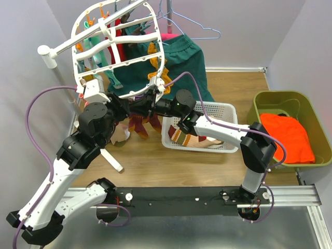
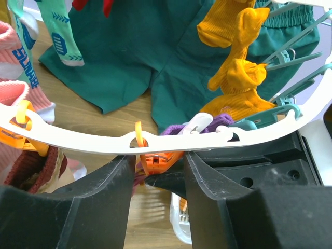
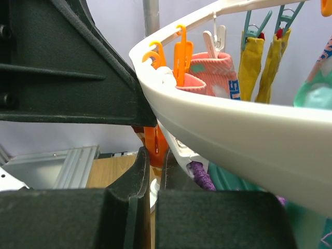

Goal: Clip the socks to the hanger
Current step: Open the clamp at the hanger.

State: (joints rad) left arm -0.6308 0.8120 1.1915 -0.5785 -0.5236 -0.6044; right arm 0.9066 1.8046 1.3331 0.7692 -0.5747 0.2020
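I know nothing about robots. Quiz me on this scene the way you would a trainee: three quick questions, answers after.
1. True or false: the orange cloth lies in the green bin.
2. What sits between the fingers of the left gripper? A) a mustard sock B) an orange clip C) a wire coat hanger
3. Fill in: the big garment hanging beyond the white drying hanger is dark ____.
Key: 1 true; 2 B; 3 green.
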